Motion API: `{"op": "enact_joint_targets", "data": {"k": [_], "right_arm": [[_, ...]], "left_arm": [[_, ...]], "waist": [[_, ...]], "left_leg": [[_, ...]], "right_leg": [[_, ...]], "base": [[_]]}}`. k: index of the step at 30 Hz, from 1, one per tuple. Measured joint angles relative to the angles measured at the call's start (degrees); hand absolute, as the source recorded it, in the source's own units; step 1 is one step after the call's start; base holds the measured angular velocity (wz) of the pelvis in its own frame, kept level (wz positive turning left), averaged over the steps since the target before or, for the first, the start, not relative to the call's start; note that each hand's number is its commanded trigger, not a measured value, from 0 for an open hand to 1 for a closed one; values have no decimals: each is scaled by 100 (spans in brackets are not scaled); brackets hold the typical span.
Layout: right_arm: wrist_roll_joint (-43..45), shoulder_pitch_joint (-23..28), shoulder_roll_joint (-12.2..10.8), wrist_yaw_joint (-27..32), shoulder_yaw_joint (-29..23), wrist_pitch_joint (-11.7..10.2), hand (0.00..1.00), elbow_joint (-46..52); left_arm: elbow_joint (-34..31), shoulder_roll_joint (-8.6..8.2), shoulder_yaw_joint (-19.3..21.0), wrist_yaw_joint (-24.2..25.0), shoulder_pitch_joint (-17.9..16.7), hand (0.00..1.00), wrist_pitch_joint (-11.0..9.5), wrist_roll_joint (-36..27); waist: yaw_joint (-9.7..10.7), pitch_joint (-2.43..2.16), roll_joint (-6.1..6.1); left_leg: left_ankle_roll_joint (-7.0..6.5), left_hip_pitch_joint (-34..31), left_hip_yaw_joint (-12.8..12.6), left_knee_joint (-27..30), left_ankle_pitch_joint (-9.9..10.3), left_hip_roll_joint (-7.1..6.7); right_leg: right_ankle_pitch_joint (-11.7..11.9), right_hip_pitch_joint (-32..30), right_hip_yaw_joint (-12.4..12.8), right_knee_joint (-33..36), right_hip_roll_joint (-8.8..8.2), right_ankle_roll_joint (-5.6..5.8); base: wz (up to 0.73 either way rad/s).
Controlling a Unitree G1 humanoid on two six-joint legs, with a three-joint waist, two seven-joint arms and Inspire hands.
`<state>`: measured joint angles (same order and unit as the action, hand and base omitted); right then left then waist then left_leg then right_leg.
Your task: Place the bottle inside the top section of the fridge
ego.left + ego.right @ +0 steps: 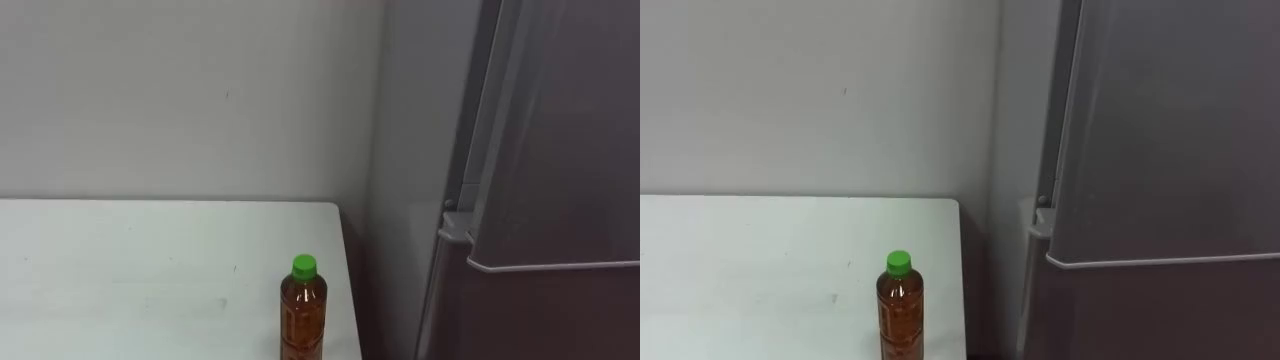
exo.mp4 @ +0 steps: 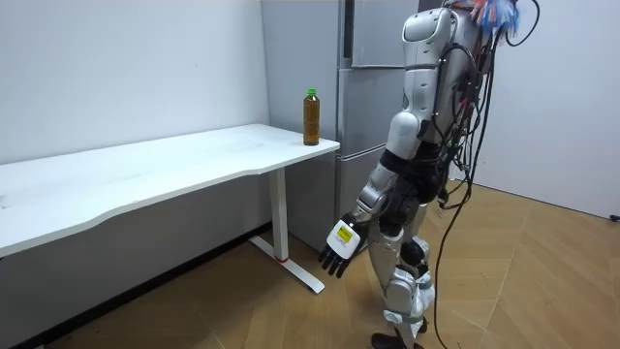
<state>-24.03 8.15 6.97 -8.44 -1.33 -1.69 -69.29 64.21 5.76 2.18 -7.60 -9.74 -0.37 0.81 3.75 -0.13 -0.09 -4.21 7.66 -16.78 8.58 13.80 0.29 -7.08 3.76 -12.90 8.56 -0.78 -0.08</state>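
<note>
A bottle (image 1: 899, 306) of amber liquid with a green cap (image 1: 899, 262) stands upright near the right edge of a white counter (image 1: 760, 270). Behind is a plain pale wall (image 1: 810, 100). To the right, apart from the counter, stands a grey fridge (image 1: 1170, 180), doors closed

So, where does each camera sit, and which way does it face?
Left eye view: on the robot's head, looking down at the bottle on the table, fridge at right.
Right eye view: beside it, same scene.
Room view: stands at the robot's left, sees its body from the shoulders down, left hand hanging open.
All share bottle, table, fridge.
</note>
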Motion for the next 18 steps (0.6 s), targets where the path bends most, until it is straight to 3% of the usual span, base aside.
{"op": "enact_joint_targets", "data": {"k": [8, 18], "right_arm": [[-25, 3, -4, -46, 6, 58, 0, 1], [-72, 39, -5, -33, 1, 54, 0, -46]], "left_arm": [[-10, 21, 77, -216, -68, 0, 12, 219], [51, 28, 260, -349, -148, 0, 46, 64]], "waist": [[-8, -6, -54], [-95, -2, -69]], "left_leg": [[2, 15, 8, -2, 0, -1], [6, 1, 5, -4, 5, 0]], "right_leg": [[-23, 0, -7, 7, -5, -6], [-23, -14, 7, 7, 0, -6]], "base": [[0], [0]]}}
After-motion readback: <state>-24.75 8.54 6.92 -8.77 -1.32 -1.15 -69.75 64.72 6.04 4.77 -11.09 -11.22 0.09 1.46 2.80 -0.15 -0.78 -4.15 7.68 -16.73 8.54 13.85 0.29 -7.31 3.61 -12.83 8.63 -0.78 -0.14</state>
